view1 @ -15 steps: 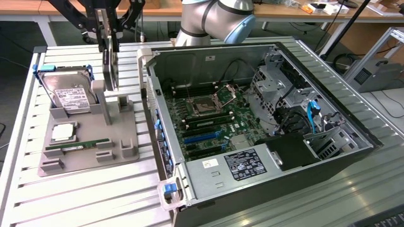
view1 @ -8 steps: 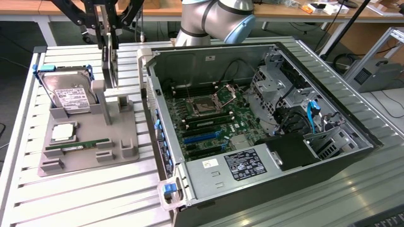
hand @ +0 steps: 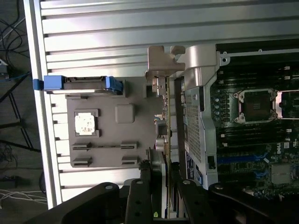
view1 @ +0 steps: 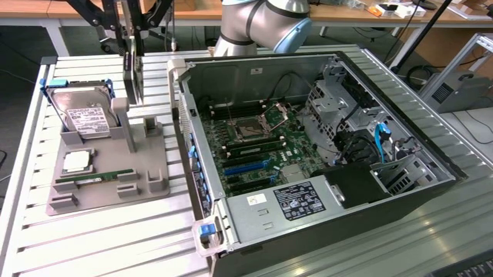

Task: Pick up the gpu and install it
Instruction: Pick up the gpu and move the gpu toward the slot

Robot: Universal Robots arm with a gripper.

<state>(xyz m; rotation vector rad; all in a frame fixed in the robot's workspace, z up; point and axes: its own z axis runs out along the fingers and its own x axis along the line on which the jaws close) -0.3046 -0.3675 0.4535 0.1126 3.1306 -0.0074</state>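
Note:
The gpu point(view1: 137, 75) is a thin dark card seen edge-on, standing upright over the back of the grey parts stand point(view1: 146, 167). My gripper point(view1: 131, 36) comes down on it from above, a finger on each face, shut on its top edge. In the wrist view the gpu point(hand: 167, 116) runs as a narrow strip away from the gripper point(hand: 162, 175), ending in its silvery bracket point(hand: 161, 60). Dark fingers point(hand: 145, 186) press its sides. The card's lower edge is level with the stand's post; whether it still rests there I cannot tell.
On the stand are a silver hard drive point(view1: 85, 118) in blue rails, a square processor point(view1: 77, 161) and a green memory stick point(view1: 94, 176). The open computer case point(view1: 308, 144) lies to the exterior view's right, its motherboard showing blue card slots point(view1: 246, 167). A slatted metal table point(view1: 100, 242) carries everything.

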